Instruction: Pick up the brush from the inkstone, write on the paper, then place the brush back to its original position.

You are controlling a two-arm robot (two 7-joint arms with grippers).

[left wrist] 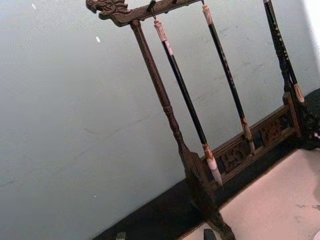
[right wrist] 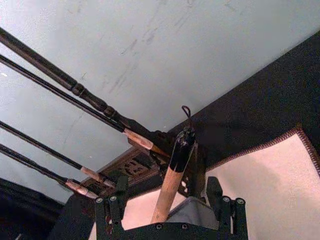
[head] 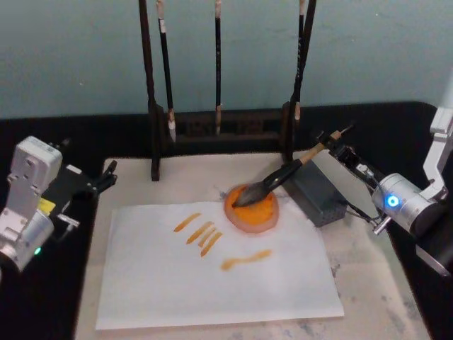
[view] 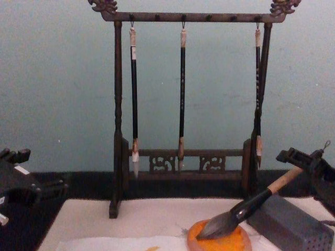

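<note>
At the centre of the beige felt mat point(head: 386, 283), the round, shallow orange inkstone point(head: 256, 218) sat on the two o'clock corner of the thin white paper point(head: 212, 283). The brush point(head: 283, 177) lay tilted, its bushy dark bristle tip resting in the dish and its tan bamboo handle rising toward two o'clock across the grey perforated block point(head: 320, 193). The right gripper point(head: 337, 143), at three o'clock, straddled the handle's black looped end; its fingers point(right wrist: 109, 206) stood spread on either side, apart from the bamboo. The left gripper point(head: 106, 178) was parked at nine o'clock off the mat edge, fingers spread and holding nothing. Short orange strokes point(head: 202, 232) marked the sheet's upper half. At twelve o'clock stood a dark carved wooden rack point(view: 183, 162) with three slim brushes point(view: 182, 94) hanging.
</note>
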